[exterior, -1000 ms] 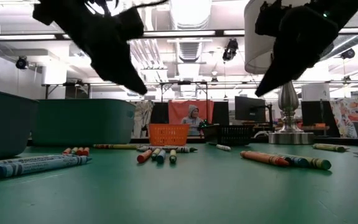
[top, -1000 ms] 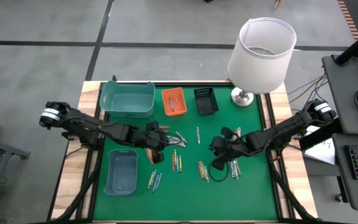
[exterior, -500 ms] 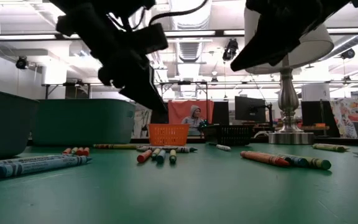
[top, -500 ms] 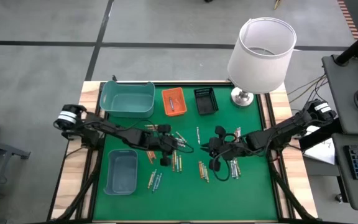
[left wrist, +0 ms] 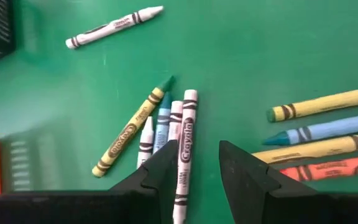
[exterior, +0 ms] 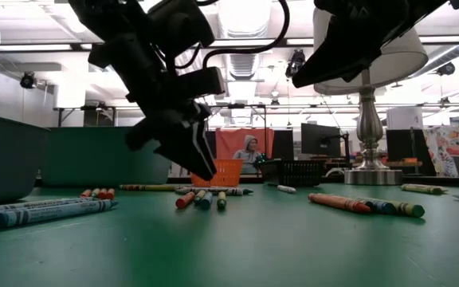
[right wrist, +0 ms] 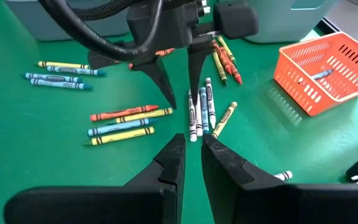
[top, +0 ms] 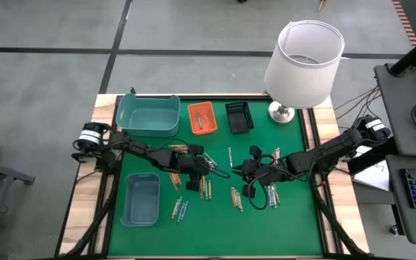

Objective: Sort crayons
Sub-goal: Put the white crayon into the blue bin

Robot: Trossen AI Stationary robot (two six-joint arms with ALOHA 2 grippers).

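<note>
Crayons lie scattered on the green table. A cluster of white and blue crayons [left wrist: 182, 134] [right wrist: 201, 106] lies side by side near the middle. My left gripper [left wrist: 197, 146] [top: 205, 172] hangs open just above this cluster. It points steeply down, and one white crayon shows between its fingers. It shows in the low view [exterior: 205, 169] clear of the table. My right gripper [right wrist: 193, 138] [top: 245, 173] hovers higher, toward the table's right. It faces the left gripper, and its fingers stand a narrow gap apart with nothing between them.
Yellow, blue and red crayons [left wrist: 328, 134] lie close beside the cluster, and a lone white crayon [left wrist: 114, 28] lies farther off. Two teal bins [top: 148, 115] [top: 141, 198] stand at the left. An orange basket [top: 201, 118], a black basket [top: 239, 117] and a lamp [top: 302, 61] stand along the far edge.
My left gripper has gone down and toward the table's right, to just above the white and blue crayons, and it has rolled about its own line. My right gripper has tipped up toward level, so its fingertips have risen.
</note>
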